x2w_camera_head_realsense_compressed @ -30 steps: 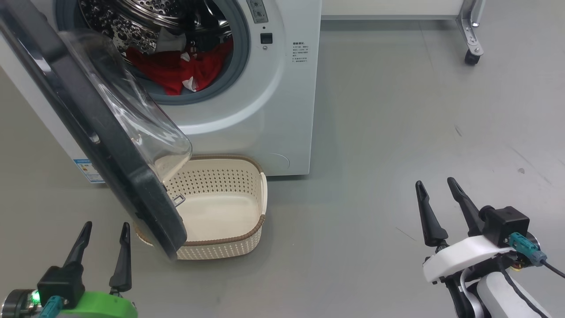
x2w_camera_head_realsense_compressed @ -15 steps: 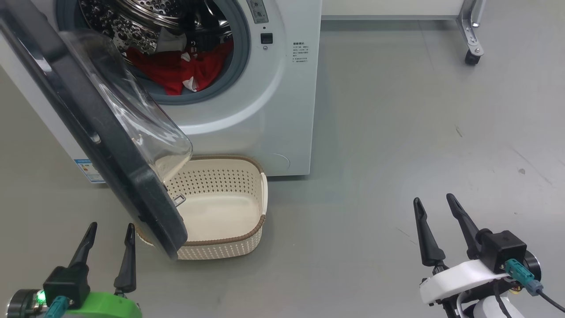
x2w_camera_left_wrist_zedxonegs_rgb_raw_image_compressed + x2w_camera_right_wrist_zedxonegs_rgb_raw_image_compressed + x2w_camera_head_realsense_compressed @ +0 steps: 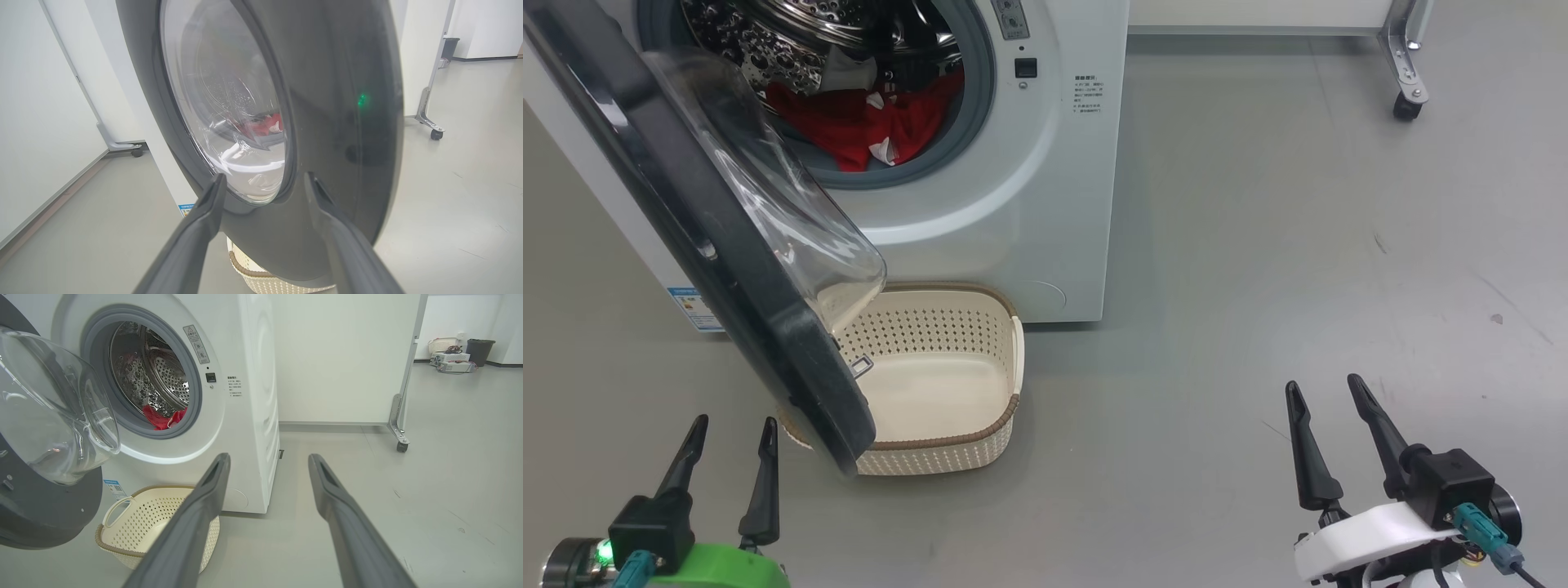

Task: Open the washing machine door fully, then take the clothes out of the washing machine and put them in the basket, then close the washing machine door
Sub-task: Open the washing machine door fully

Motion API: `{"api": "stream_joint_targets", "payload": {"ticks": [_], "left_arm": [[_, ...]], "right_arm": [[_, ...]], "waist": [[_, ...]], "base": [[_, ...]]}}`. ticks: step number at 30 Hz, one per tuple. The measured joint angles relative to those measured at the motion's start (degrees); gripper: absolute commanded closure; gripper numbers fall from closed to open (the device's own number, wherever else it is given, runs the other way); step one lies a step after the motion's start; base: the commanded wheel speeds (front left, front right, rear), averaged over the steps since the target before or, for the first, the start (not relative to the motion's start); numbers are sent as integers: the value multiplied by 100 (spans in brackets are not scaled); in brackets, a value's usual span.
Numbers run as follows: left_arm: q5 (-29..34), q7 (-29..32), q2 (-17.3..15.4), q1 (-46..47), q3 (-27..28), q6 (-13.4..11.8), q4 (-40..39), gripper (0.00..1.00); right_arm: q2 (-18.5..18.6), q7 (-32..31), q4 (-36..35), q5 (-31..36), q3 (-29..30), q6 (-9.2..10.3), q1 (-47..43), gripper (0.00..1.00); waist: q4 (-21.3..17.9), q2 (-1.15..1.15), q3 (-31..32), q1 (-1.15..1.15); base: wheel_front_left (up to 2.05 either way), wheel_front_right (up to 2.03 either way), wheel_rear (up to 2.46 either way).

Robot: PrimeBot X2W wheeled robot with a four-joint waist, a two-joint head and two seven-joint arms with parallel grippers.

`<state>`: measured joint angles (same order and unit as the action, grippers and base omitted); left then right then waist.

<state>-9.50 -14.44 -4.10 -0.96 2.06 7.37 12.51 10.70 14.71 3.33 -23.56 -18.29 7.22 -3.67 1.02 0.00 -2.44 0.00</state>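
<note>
The white washing machine (image 3: 1045, 204) (image 3: 249, 396) stands at the top left with its black-rimmed door (image 3: 686, 220) (image 3: 335, 122) (image 3: 36, 506) swung partly open, the clear bowl window (image 3: 784, 212) jutting over the basket. Red clothes (image 3: 866, 126) (image 3: 163, 418) lie in the steel drum. The cream basket (image 3: 996, 359) (image 3: 135, 543) sits on the floor below the drum, partly behind the door. My left gripper (image 3: 731, 425) (image 3: 263, 177) is open, just short of the door's outer face. My right gripper (image 3: 1323, 388) (image 3: 267, 457) is open over bare floor, well right of the basket.
A white panel on a metal leg with a caster (image 3: 1405, 106) (image 3: 402, 447) stands at the back right. Another caster (image 3: 137, 152) shows left of the machine. A bin and boxes (image 3: 457, 355) sit far off. Grey floor (image 3: 1258, 286) spreads to the right.
Both grippers sit lower in the head view than before, the right one most, still open. The whole picture has shifted slightly right, so the camera moved. The door and clothes are unchanged.
</note>
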Motion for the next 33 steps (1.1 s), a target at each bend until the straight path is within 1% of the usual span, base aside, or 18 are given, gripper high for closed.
{"api": "stream_joint_targets", "payload": {"ticks": [25, 28, 33], "left_arm": [[0, 0, 9, -12, -36, 0, 5, 0], [0, 0, 9, -12, -36, 0, 7, 0], [0, 0, 9, -12, -36, 0, 7, 0]], "right_arm": [[-224, 0, -46, 278, 223, -10, -276, 0], [-252, 0, -53, 307, 247, -60, -279, 0], [-316, 0, -64, 349, 285, -71, -285, 0]], "waist": [[71, 0, -47, 0], [74, 0, -46, 0], [78, 0, -40, 0]], "base": [[0, 0, 0], [0, 0, 0], [0, 0, 0]]}}
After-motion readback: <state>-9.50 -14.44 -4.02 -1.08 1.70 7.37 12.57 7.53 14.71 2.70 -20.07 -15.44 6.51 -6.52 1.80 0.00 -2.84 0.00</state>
